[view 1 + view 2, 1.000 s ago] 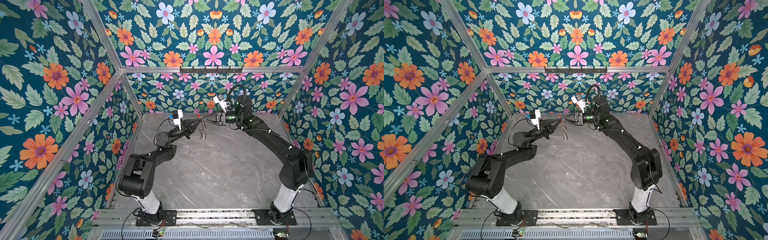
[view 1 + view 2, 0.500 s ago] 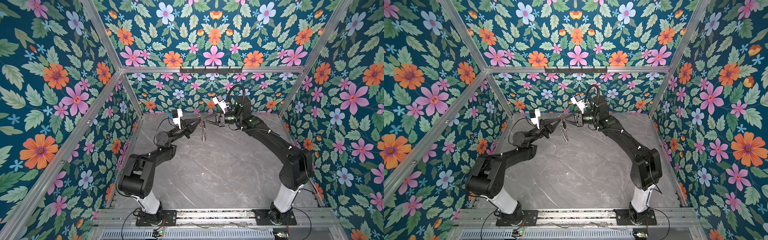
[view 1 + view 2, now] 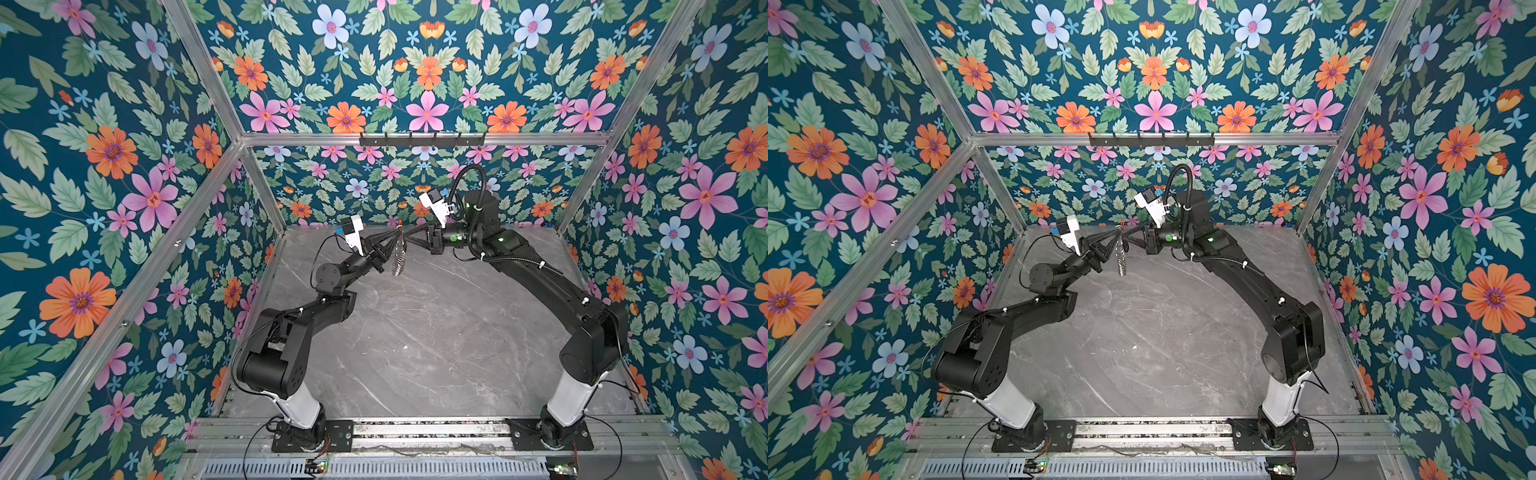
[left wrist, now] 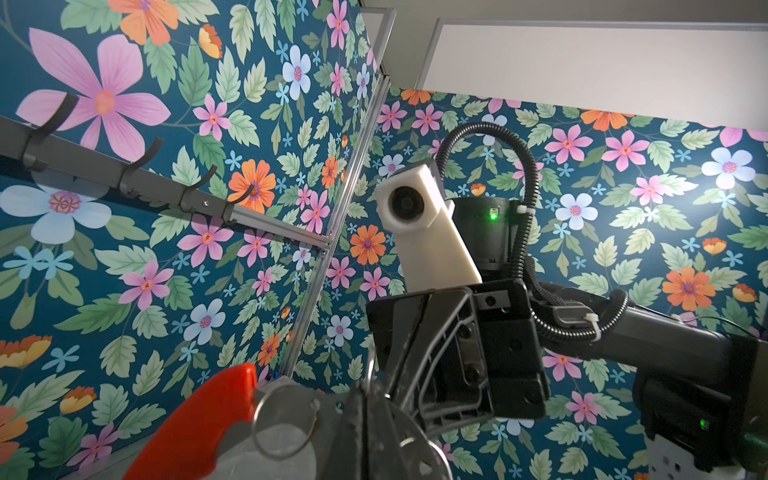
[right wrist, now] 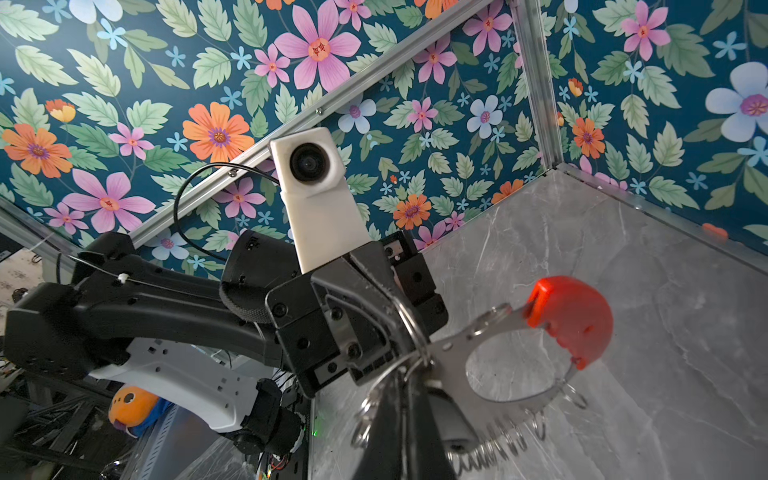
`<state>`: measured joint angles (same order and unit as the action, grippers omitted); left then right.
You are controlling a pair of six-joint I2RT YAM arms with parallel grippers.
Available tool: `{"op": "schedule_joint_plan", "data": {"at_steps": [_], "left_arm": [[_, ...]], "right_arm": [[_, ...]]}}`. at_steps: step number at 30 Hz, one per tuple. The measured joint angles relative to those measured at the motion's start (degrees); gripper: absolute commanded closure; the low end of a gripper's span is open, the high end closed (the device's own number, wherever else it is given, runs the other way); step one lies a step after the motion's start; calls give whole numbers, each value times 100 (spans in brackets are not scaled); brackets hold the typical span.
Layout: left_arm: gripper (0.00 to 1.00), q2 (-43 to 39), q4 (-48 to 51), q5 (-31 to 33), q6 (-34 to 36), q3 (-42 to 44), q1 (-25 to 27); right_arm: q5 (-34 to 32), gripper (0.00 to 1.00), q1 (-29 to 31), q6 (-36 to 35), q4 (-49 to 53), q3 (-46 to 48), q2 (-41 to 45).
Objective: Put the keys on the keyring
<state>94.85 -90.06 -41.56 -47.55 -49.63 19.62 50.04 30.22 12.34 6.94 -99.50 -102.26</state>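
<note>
Keyring position: the keyring [image 5: 451, 351] hung edge-on in both top views, held aloft well above the table [image 3: 436, 332] at its far middle, between the two arms.
Left gripper: the left gripper [image 3: 392, 242] was closed, its jaws pinched flat on the disc's rim, well round the rim from the red curved piece [image 5: 573, 316].
Right gripper: the right gripper [image 3: 408, 240] was closed too, its tips right at that same stretch of rim. What it pinched could not be told.
Keys: the keys [image 5: 453, 419] were not clearly visible. A small dark oblong just beside the right fingers, under the rim, was probably the tag, with a silver split ring [image 5: 363, 415] close by.
Stiffness: the disc looked like rigid sheet metal that would not flex under a pinch.
Weight: it seemed light enough for one gripper, but hanging from a single rim grip it would tend to swing.
Surface: the bare metal looked smooth and likely slippery, whereas the red piece looked more grippy.
Loops: the silver loops [image 5: 498, 444] were thin wire, springy and easily snagged or bent.
Where to hold: the flat band of the disc seemed best, with the loops left free. The tag should be gripped by its body so the split ring stayed exposed.
Risk: the small ring could twist or slip out of a fingertip pinch.
</note>
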Motion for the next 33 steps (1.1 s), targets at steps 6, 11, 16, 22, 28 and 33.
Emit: {"op": "schedule_joint_plan", "data": {"at_steps": [6,11,16,22,28,33], "left_arm": [[100,2,-133,22,-2,-7,59],[100,2,-151,-175,0,11,72],[100,7,-155,-337,-2,26,72],[100,79,-157,-503,-46,-48,76],[100,79,-160,-590,-94,-70,74],[100,90,-160,-634,-155,-118,87]], "right_arm": [[24,70,52,-122,501,140,87],[42,69,-249,-81,551,378,417],[83,69,-398,-46,402,487,627],[413,71,-433,299,-13,479,601],[780,73,-422,710,-439,474,470],[850,80,-428,846,-599,452,411]]}}
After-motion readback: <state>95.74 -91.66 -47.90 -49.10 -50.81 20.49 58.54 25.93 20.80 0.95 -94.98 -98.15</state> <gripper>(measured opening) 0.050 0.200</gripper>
